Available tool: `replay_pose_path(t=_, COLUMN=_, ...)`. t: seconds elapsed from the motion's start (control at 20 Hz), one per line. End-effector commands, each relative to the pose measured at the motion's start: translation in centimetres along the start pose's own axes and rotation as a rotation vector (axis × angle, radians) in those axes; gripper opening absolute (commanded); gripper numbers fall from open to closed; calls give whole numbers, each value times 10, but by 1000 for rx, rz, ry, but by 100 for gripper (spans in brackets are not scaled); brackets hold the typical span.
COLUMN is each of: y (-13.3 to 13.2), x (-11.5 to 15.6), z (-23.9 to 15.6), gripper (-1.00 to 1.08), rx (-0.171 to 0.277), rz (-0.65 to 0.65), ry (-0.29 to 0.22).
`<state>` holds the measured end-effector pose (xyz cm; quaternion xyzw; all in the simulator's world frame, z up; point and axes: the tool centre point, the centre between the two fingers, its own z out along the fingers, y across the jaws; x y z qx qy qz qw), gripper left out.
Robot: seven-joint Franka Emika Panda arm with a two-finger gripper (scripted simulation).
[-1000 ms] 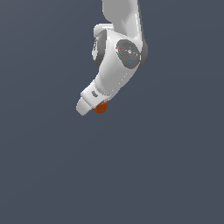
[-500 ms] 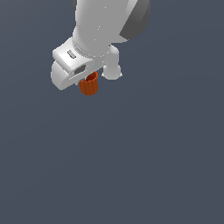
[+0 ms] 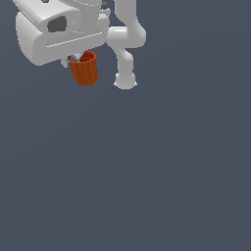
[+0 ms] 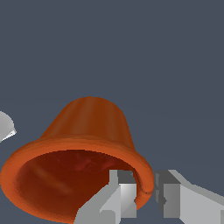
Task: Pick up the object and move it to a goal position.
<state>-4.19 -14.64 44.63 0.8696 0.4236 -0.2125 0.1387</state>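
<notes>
The object is a small orange-red ribbed cup (image 3: pixel 85 68), hanging open end up below my white hand at the upper left of the exterior view. My gripper (image 3: pixel 74 59) is shut on its rim. In the wrist view the cup (image 4: pixel 89 122) fills the lower left. One grey finger (image 4: pixel 124 188) is inside the rim and the other (image 4: pixel 173 197) is outside, pinching the wall; my gripper (image 4: pixel 146 186) holds it clear of any surface. No goal marker shows.
My white arm links (image 3: pixel 125 49) hang to the exterior view's right of the hand. The background is plain dark grey-blue. A pale grey piece (image 4: pixel 5 127) shows at the edge of the wrist view.
The hand with the cup has moved up and toward the exterior view's left, and looks larger, closer to the camera. The cup stays in the grip.
</notes>
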Motion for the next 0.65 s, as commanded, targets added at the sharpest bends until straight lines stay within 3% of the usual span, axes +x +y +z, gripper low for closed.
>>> replay_pose_path(t=0.0, y=4, x=-9, z=-11, gripper=-100, rx=-1, rz=0, ry=-1)
replay_pose_path(t=0.6, y=13, x=-24, z=-28, gripper=-100, rx=-2, rz=-1, ry=-2)
